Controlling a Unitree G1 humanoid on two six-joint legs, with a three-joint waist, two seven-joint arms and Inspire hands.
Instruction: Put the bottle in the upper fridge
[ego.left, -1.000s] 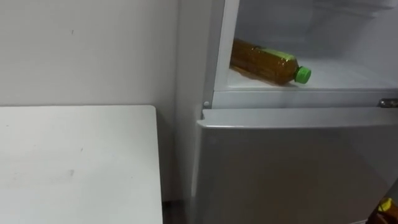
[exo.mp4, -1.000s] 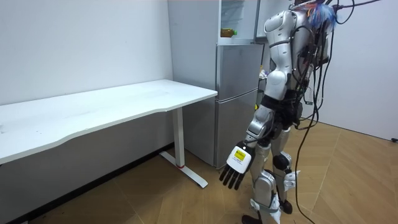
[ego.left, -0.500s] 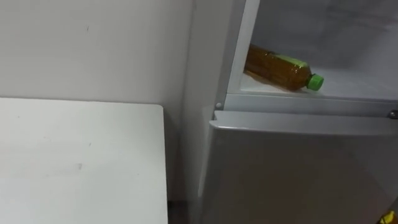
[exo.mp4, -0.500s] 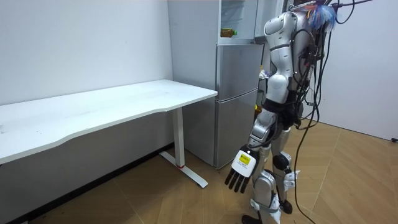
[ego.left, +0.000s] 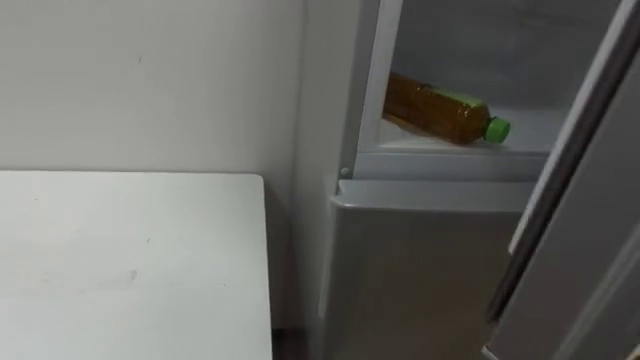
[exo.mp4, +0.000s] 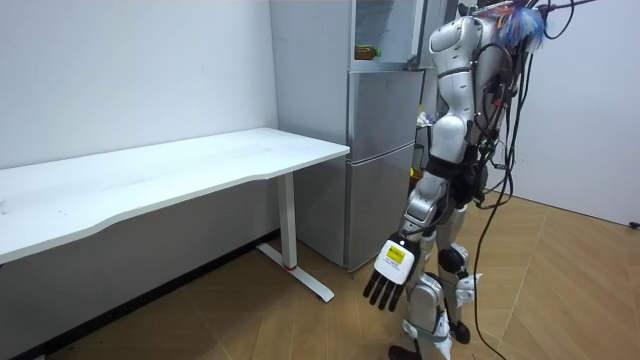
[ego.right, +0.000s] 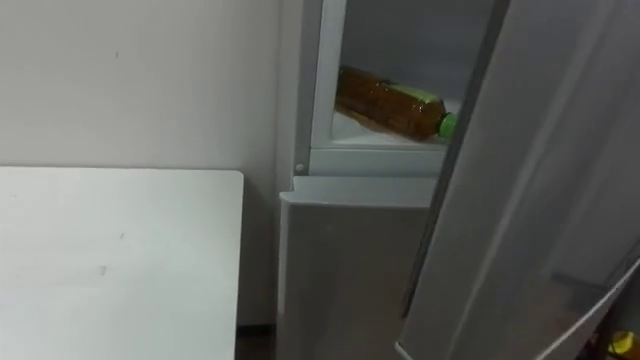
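Note:
A bottle (ego.left: 440, 110) of amber drink with a green cap lies on its side on the floor of the upper fridge compartment (ego.left: 455, 160), cap pointing right. No hand touches the bottle (ego.right: 390, 103). The upper fridge door (ego.left: 580, 230) stands part-way across the opening from the right and hides the compartment's right side. In the room view I stand right in front of the fridge (exo.mp4: 380, 150), and the bottle (exo.mp4: 366, 51) shows small at its top. My left hand (exo.mp4: 390, 272) hangs low beside my leg with straight fingers, holding nothing.
A white table (ego.left: 130, 260) stands to the left of the fridge against the wall, with a narrow gap between. The lower fridge door (ego.left: 420, 270) is closed. Wooden floor (exo.mp4: 300, 320) lies open behind and beside me.
The upper fridge door has swung in from the right and now covers part of the compartment. The bottle lies where it was. My left arm swayed slightly at my side.

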